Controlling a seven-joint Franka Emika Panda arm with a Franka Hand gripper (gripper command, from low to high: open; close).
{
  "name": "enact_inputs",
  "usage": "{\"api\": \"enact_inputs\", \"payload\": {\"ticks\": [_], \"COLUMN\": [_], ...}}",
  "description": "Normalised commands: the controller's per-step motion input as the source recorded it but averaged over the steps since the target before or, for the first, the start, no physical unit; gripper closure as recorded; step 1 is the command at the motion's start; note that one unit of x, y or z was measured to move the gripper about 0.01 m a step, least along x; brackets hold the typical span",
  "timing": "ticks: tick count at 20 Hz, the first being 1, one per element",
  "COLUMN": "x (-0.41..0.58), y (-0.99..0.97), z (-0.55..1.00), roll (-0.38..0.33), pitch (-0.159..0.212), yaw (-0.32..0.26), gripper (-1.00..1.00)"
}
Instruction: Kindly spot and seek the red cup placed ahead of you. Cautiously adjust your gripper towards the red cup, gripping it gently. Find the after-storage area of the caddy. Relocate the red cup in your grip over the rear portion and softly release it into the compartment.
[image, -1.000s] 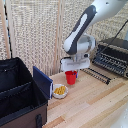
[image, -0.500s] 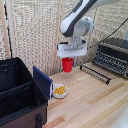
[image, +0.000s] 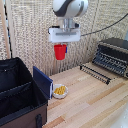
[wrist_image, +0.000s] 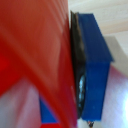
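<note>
- Exterior view: red cup (image: 60, 51) hangs upright directly beneath the gripper (image: 60, 46), fingers clamped on its rim, raised high, likely to clear the caddy (image: 17, 92) wall; caddy sits well below, toward the exterior view's left
- Wrist view: red cup (wrist_image: 35, 55) fills the frame against the lens, blurred; blue piece (wrist_image: 95, 65) shows beside it

Light wooden plank tabletop (image: 95, 102). Bearing the caddy (image: 20, 95) at the exterior view's left, a small white bowl (image: 60, 91) of yellow bits just beside its blue flap (image: 43, 81). Toaster oven (image: 113, 56) at the right, a dark wire rack (image: 95, 73) before it.
</note>
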Motion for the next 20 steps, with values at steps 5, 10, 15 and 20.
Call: {"api": "enact_inputs", "payload": {"ticks": [5, 10, 15, 20], "x": [0.314, 0.273, 0.169, 0.000], "y": [0.84, 0.85, 0.88, 0.90], "z": [0.68, 0.71, 0.67, 0.34], "roll": [-0.044, -0.027, -0.016, -0.038], "pitch": [0.000, 0.007, 0.020, 0.077], "yaw": [0.000, 0.000, 0.000, 0.000], "gripper": [1.00, 1.00, 1.00, 1.00]}}
